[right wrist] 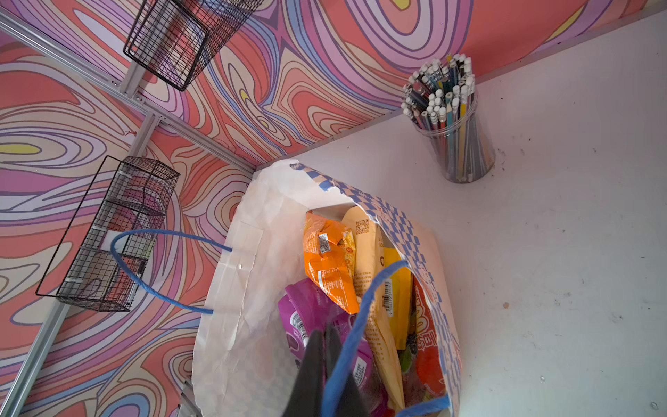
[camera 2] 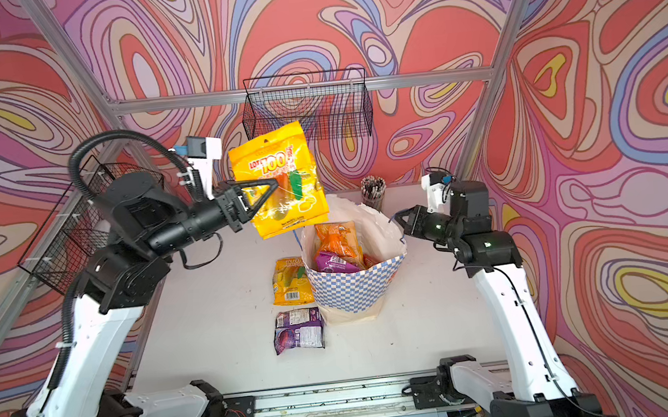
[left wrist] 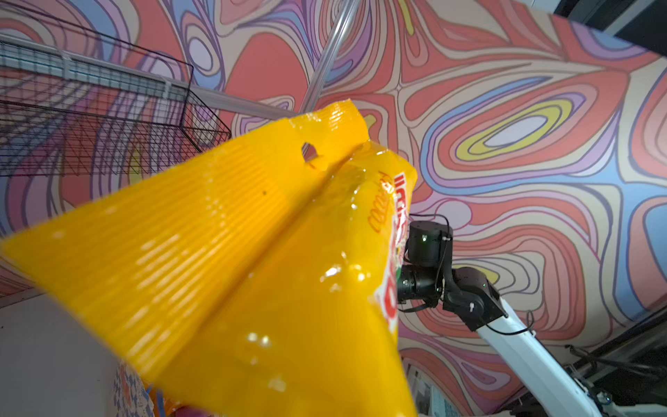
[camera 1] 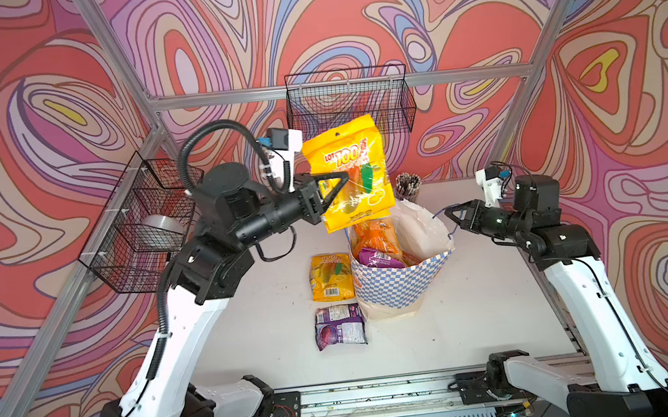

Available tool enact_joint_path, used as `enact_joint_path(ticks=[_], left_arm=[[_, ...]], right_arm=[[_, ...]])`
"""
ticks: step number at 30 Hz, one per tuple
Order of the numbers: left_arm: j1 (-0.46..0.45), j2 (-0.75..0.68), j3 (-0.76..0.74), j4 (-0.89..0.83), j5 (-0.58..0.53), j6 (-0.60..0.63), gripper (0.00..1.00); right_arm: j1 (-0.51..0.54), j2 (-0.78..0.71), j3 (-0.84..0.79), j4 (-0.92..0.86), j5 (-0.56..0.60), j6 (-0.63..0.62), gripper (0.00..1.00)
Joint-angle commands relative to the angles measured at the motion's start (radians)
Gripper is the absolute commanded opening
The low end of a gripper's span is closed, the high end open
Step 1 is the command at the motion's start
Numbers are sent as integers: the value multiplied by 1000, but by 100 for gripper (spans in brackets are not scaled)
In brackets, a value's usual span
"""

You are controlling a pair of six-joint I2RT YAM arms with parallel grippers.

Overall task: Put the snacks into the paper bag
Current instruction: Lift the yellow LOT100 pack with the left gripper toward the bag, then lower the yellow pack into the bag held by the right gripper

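**Yellow crinkly plastic snack packet (left wrist: 252,270) aloft, the drop not yet made**

Closest to any lens, it fills the left wrist view, its ribbed top seal reaching the upper middle of the frame. In both top views we find it just above centre, pinched at its lower left edge by the left hand (camera 1: 340,181), whose jaws stand narrow on the film.

Below it, at the centre of the frame, the tall blue-and-white checkered paper bag (camera 1: 398,282) stands on the white table (camera 1: 480,308) with its mouth open. The right hand (camera 1: 452,215), centre right, is closed on the bag's thin blue cord handle (right wrist: 352,332); we judge it is keeping the mouth spread. The right wrist view shows an orange plastic packet (right wrist: 328,260), a purple one (right wrist: 317,317) and a red one (right wrist: 427,343) already inside.

Two snacks lie outside, left of the bag: a flat yellow fruit-picture packet (camera 1: 330,276) against its wall, and a flat purple packet (camera 1: 339,326) just below that in the frame.

We read this as the carry step. The held packet's lower edge overlaps the bag's upper left rim in the picture, but we cannot tell how far it is over the mouth. Next it needs moving right over the opening and lowering before the jaws part. The packet looks broad against that mouth, so it should go in end first.
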Motion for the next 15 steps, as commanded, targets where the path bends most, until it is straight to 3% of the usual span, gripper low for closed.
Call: enact_joint_path(ticks=[1,9,15], left_arm=[[-74,105,92,-63,-65,146,5],[-167,374,287,-254,-230,358,5],[-181,493,309,-308,-352,568,5]], right_arm=[[2,-14,22,-10,10,-11,0],[2,-18,13,-11,3,-5,0],[2,-22,8,-12,-2,-3,0]])
